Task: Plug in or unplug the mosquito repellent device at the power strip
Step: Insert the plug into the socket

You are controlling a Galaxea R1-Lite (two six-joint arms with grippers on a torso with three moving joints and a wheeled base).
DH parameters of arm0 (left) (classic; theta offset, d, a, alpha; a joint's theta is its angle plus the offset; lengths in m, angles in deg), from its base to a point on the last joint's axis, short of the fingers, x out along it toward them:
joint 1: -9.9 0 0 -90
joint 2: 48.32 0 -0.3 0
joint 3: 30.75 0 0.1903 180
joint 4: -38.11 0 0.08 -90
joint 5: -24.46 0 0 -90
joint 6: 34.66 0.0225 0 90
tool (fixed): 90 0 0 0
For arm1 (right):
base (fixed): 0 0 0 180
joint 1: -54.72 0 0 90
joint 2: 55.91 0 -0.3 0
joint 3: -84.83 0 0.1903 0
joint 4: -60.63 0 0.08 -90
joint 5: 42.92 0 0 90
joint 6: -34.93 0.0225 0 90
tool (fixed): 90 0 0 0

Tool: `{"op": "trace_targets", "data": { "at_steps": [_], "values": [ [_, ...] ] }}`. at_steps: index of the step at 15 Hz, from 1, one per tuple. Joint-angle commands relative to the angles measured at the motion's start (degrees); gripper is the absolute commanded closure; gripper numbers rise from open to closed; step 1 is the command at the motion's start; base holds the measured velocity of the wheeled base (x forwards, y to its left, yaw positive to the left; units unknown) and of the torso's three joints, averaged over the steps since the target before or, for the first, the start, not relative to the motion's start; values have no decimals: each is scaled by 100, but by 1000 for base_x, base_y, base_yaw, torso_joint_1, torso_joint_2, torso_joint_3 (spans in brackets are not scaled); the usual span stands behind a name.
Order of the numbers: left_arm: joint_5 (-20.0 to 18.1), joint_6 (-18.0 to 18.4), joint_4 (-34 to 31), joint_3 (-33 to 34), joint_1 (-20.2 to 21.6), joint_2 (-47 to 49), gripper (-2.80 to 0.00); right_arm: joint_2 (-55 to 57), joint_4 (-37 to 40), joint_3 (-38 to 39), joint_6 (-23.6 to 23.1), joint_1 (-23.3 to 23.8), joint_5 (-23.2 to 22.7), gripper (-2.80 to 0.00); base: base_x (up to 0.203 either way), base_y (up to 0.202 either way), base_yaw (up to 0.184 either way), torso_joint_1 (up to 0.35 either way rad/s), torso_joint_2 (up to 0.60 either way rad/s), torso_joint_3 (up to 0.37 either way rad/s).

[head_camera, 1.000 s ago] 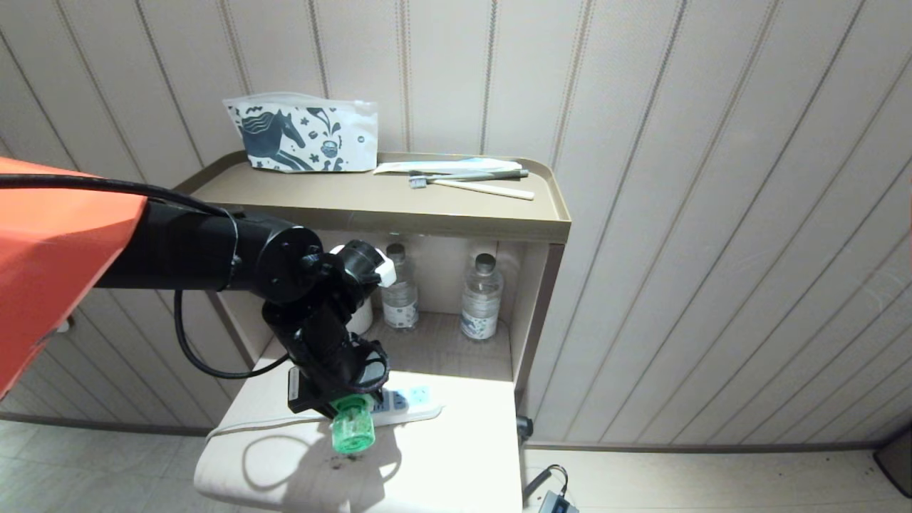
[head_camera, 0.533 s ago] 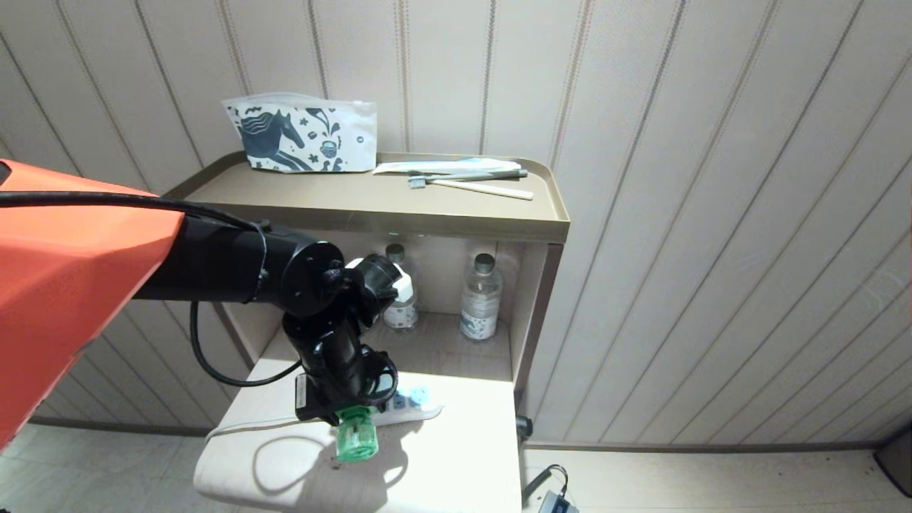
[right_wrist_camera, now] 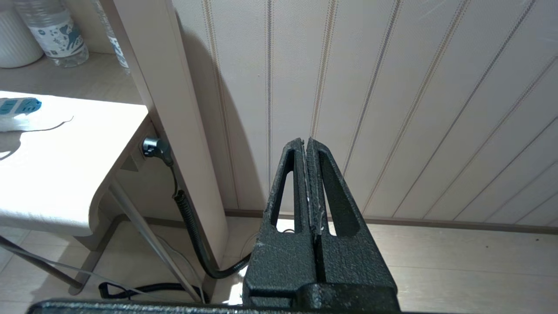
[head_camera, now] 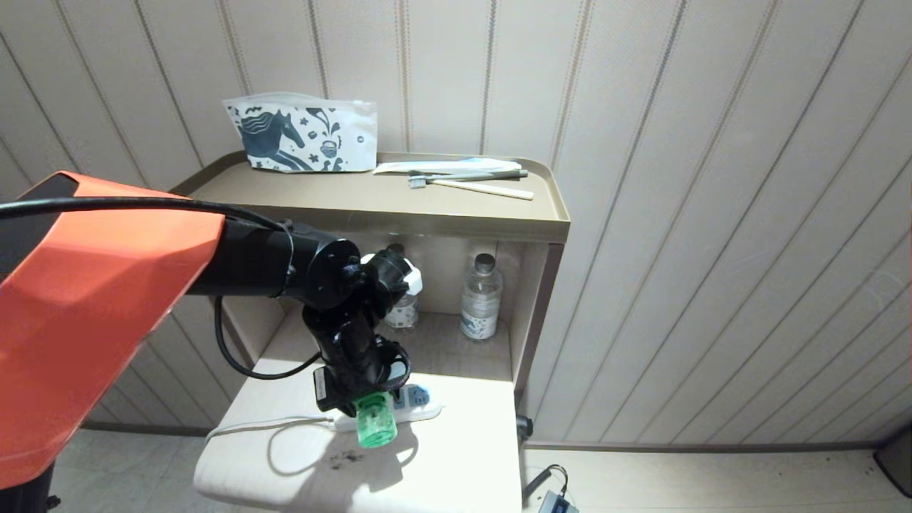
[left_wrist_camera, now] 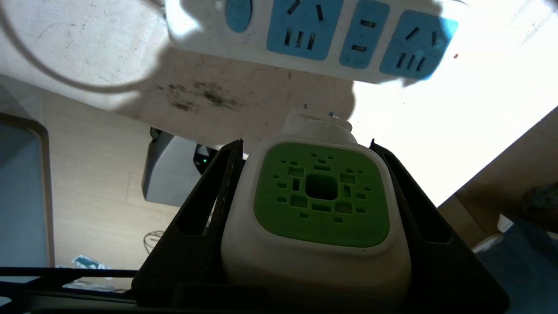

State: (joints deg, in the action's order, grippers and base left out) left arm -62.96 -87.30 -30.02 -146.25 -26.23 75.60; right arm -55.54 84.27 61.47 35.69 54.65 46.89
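The left gripper point(left_wrist_camera: 320, 192) has the mosquito repellent device point(left_wrist_camera: 320, 205) clamped between its two black fingers point(left_wrist_camera: 205, 205), one pressed to each side of the white body, with the green vented top facing back toward the wrist. In the head view the device's green bottle point(head_camera: 376, 426) pokes out below the hand, hanging just over the near end of the power strip point(head_camera: 410, 405), which lies flat on the pale table point(head_camera: 456, 463) in front of the low shelf with the water bottles point(head_camera: 479, 299).

So the pick-up looks done — the device is in hand and off the table — but the plugging-in is not. From the left wrist view the device's plug end point(left_wrist_camera: 317, 120) points toward the strip, and a clear band of table shows between it and the strip's white edge. All the blue socket faces point(left_wrist_camera: 305, 26) in view are empty, so nothing is seated yet.

What is left, as I judge it: bring the plug over one of the sockets, square the pins to the slots, and push it home, then let go. The strip is loose on the table and may slide or tip under the push.

The right gripper point(right_wrist_camera: 310, 183) hangs off to the side by the panelled wall, its fingers pressed together with nothing between them — it has no part in this.
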Motion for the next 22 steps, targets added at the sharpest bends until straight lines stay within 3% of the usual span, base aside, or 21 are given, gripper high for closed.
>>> {"op": "trace_targets", "data": {
  "at_steps": [1,18,22],
  "values": [
    [11,-39,-24,-43,2,126,0,-3,0,0,2,-1,-5,0,0,0,0,0,0,0],
    [119,-45,29,-244,203,554,0,-3,0,0,2,-1,-7,0,0,0,0,0,0,0],
    [361,-60,29,-325,212,604,0,-3,0,0,2,-1,-7,0,0,0,0,0,0,0]
  ]
}}
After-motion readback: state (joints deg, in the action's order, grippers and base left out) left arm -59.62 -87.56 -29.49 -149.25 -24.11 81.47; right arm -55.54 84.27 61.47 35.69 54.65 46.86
